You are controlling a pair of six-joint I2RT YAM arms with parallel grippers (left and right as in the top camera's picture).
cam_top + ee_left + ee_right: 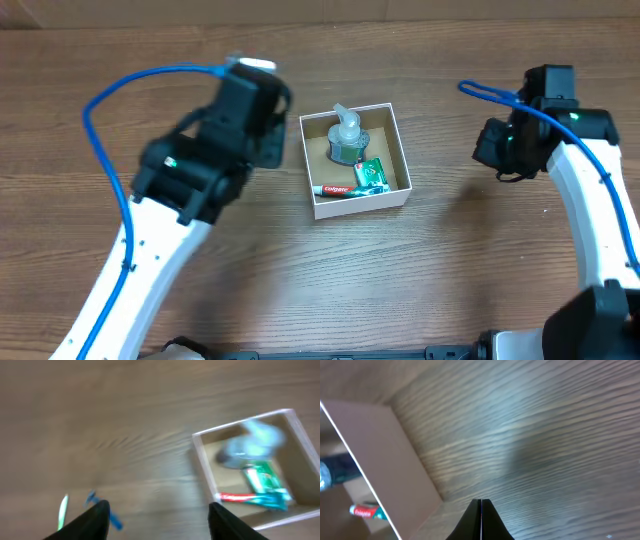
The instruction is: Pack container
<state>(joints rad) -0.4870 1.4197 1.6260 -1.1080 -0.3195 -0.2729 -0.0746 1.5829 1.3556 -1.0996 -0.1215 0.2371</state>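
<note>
Seemingly final step: container (pixel 362 203) holds pump bottle (pixel 346 138), toothpaste (pixel 335 189), green packet (pixel 371 173). Left fingers (pixel 99 519) wide, empty; right fingers (pixel 476 516) pressed together, empty. Next: probably retreat arms.

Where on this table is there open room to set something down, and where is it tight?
Free: the table between the container and the right arm, and the wide front strip between both arms. Crowded: the container's inside, holding pump bottle, toothpaste and green packet, and the narrow gap to the left arm.
</note>
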